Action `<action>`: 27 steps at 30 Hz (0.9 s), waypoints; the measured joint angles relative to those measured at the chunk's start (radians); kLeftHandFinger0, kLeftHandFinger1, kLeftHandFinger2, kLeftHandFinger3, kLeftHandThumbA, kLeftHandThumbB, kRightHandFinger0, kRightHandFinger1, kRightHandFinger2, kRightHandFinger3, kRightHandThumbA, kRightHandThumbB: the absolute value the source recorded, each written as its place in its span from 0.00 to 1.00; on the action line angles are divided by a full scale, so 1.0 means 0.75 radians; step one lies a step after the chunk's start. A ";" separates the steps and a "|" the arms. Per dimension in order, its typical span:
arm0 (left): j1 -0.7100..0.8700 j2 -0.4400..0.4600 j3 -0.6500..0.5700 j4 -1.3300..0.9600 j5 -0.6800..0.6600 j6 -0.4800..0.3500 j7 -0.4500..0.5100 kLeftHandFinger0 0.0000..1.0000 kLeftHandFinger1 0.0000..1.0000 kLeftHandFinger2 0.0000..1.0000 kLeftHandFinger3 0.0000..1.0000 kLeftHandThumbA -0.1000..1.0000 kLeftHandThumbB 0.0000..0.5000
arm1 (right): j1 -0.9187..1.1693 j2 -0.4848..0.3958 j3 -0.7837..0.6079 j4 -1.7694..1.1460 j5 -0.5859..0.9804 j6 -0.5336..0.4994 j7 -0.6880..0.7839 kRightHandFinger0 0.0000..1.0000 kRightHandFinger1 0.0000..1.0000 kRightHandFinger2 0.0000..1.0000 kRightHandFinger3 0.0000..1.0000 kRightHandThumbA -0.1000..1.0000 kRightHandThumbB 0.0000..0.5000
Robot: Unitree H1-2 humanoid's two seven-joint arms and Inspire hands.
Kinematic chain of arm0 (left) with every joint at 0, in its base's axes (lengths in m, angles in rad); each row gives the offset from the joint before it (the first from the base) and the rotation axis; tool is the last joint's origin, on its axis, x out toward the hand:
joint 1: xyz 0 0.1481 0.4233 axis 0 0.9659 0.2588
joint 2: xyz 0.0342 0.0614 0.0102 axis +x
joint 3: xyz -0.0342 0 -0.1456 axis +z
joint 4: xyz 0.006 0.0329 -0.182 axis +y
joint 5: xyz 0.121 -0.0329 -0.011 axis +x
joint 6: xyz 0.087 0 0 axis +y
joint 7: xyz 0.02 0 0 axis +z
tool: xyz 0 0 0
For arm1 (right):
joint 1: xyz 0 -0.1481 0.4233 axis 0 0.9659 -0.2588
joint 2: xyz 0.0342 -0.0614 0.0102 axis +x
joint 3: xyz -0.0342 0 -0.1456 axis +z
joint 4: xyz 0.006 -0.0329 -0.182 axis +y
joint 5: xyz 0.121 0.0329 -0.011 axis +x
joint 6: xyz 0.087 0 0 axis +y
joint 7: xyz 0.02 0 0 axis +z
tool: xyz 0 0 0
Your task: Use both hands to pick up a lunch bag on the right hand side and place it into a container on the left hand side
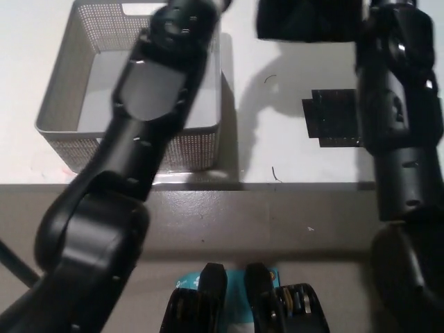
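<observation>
Neither hand shows its fingers here: both reach up past the top edge, so I cannot tell how they are set or what they grip. What does show is the lunch bag (309, 19), a black shape at the very top, lifted clear of the table (291, 159) and hanging to the right of the basket (59, 114). Its dark shadow falls on the white tabletop beneath it. The left arm (139, 152), a thick dark limb, crosses right over the basket and hides much of its inside and its right wall. The right arm (399, 118) rises along the far side, well right of the basket. A flat black square piece (331, 123) lies on the table beside that arm. The basket is grey mesh; the part of its floor that shows is bare.
</observation>
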 measured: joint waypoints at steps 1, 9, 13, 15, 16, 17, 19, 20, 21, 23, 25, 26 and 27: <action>0.031 0.021 0.006 -0.051 0.001 0.021 0.000 1.00 1.00 1.00 1.00 1.00 0.49 | -0.011 0.014 0.016 0.023 -0.001 -0.002 0.000 1.00 1.00 1.00 1.00 1.00 0.10; 0.189 0.165 0.079 -0.335 0.001 0.165 0.000 1.00 1.00 1.00 1.00 1.00 0.62 | -0.139 0.119 0.093 0.308 -0.018 -0.031 0.019 1.00 1.00 1.00 1.00 1.00 0.12; 0.247 0.217 0.141 -0.440 -0.002 0.224 0.001 1.00 1.00 1.00 1.00 1.00 0.61 | -0.219 0.161 0.128 0.466 -0.031 -0.049 0.045 1.00 1.00 1.00 1.00 1.00 0.14; 0.266 0.233 0.174 -0.473 -0.005 0.245 0.001 1.00 1.00 1.00 1.00 1.00 0.57 | -0.261 0.179 0.147 0.552 -0.038 -0.059 0.061 1.00 1.00 1.00 1.00 1.00 0.10; 0.273 0.237 0.193 -0.489 -0.007 0.254 0.003 1.00 1.00 1.00 1.00 1.00 0.55 | -0.280 0.189 0.155 0.589 -0.041 -0.062 0.069 1.00 1.00 1.00 1.00 1.00 0.10; 0.276 0.240 0.217 -0.503 -0.009 0.266 0.006 1.00 1.00 1.00 1.00 1.00 0.54 | -0.304 0.200 0.163 0.637 -0.044 -0.069 0.079 1.00 1.00 1.00 1.00 1.00 0.14; 0.277 0.249 0.242 -0.518 -0.010 0.277 0.009 1.00 1.00 1.00 1.00 1.00 0.54 | -0.338 0.215 0.171 0.702 -0.049 -0.081 0.090 1.00 1.00 1.00 1.00 1.00 0.15; 0.277 0.253 0.251 -0.526 -0.011 0.281 0.010 1.00 1.00 1.00 1.00 1.00 0.55 | -0.352 0.222 0.174 0.728 -0.051 -0.087 0.097 1.00 1.00 1.00 1.00 1.00 0.15; 0.277 0.256 0.261 -0.534 -0.011 0.284 0.010 1.00 1.00 1.00 1.00 1.00 0.55 | -0.366 0.226 0.176 0.750 -0.052 -0.092 0.104 1.00 1.00 1.00 1.00 1.00 0.10; 0.277 0.258 0.275 -0.543 -0.012 0.287 0.011 1.00 1.00 1.00 1.00 1.00 0.53 | -0.391 0.230 0.179 0.790 -0.054 -0.102 0.119 1.00 1.00 1.00 1.00 1.00 0.01; 0.277 0.262 0.289 -0.554 -0.012 0.289 0.012 1.00 1.00 1.00 1.00 1.00 0.50 | -0.424 0.231 0.181 0.840 -0.057 -0.121 0.145 1.00 1.00 1.00 1.00 1.00 0.04; 0.277 0.263 0.297 -0.559 -0.013 0.291 0.013 1.00 1.00 1.00 1.00 1.00 0.51 | -0.441 0.231 0.182 0.865 -0.058 -0.131 0.158 1.00 1.00 1.00 1.00 1.00 0.06; 0.277 0.263 0.302 -0.560 -0.015 0.292 0.013 1.00 1.00 1.00 1.00 1.00 0.55 | -0.449 0.231 0.182 0.875 -0.058 -0.138 0.166 1.00 1.00 1.00 1.00 1.00 0.08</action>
